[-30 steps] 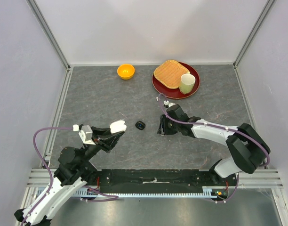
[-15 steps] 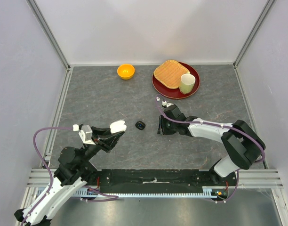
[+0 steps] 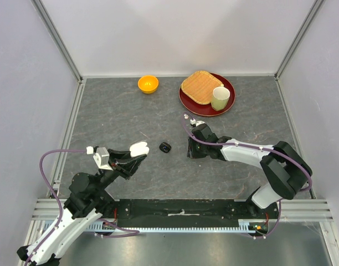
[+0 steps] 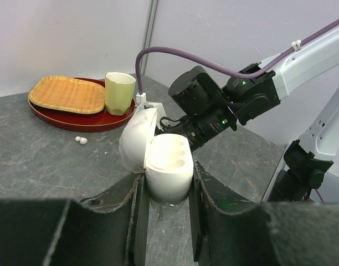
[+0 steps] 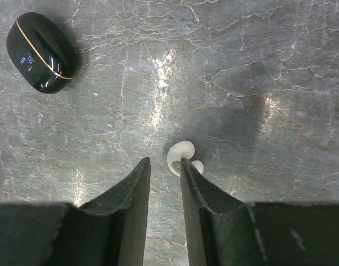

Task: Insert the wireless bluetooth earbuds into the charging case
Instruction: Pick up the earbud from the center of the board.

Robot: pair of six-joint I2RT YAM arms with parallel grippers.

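My left gripper (image 3: 137, 153) is shut on the open white charging case (image 4: 167, 160) and holds it above the table, its empty sockets facing up (image 3: 139, 148). My right gripper (image 5: 165, 162) is low over the table with its jaws a narrow gap apart and nothing between them. One white earbud (image 5: 180, 156) lies on the table against the tip of the right finger, outside the gap. A closed black case (image 5: 41, 52) lies to the left (image 3: 165, 147). One tiny pale bud lies in front of the red plate. No black buds show.
A red plate (image 3: 193, 103) at the back holds a wicker tray (image 3: 200, 86) and a pale green cup (image 3: 220, 98). An orange bowl (image 3: 148, 83) stands at the back left. Walls close the table on three sides.
My right arm's wrist has shifted a little left and back, with its fingertips staying low near the white earbud. My left arm has held still with the white case.
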